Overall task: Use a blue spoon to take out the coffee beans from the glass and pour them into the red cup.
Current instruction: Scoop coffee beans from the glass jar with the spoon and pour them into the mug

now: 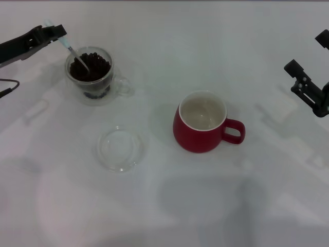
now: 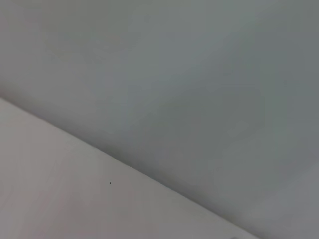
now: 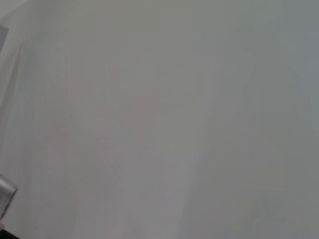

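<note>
At upper left in the head view, the left gripper pinches the blue spoon by its handle, bowl sunk among the coffee beans in the glass. Lift level toward the red cup at centre. The right gripper idles, spread apart, at right edge.

head: looks forward and down from above, takes in table, glass, red cup | left wrist: faces blank pale surfaces only | right wrist: same | shared part: cannot tell
</note>
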Robot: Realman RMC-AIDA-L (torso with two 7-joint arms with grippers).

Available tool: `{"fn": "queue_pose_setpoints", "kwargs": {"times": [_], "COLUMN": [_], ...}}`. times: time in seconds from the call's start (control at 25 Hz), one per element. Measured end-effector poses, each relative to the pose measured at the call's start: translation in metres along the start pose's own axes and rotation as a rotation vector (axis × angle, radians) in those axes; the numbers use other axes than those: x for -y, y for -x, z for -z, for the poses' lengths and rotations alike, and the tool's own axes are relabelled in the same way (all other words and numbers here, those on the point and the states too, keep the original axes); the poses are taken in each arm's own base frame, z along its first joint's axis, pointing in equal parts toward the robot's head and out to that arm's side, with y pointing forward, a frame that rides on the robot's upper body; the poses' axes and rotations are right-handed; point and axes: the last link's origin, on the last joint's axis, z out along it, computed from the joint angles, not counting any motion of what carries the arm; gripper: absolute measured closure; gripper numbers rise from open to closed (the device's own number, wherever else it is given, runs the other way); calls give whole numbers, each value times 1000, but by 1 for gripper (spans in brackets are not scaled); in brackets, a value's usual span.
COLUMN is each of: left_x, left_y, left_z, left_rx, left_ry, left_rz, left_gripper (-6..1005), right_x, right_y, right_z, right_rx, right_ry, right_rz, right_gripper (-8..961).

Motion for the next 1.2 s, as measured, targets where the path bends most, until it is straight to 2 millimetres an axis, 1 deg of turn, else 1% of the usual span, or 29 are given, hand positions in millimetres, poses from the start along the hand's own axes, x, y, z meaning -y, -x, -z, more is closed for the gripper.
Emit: {"fn": "queue_pose_setpoints", "kwargs": {"times": [0.48,0.64,0.8,1.04,1.2], "left_x": [12,14,12,16,14], "left_y": [9,12,12,13,15], "left_z": [17,28,36,53,58], "left_rx": [-117,-160,-194,-237,-241], "left_ry": [30,63,110,147,176], "left_rz": [165,212,235,258,254], "left_gripper": [874,874,874,875,875], "right_x": [1,1,2,3,3], "right_y": [0,0,0,1,1], "right_z": [0,0,-2,-4,-5], "right_rx": [0,0,5,12,16], "right_ry": [-7,-7,-4,-7,-5], "right_rz": [6,3,4,6,9], "right_gripper": [193,193,193,194,194]}}
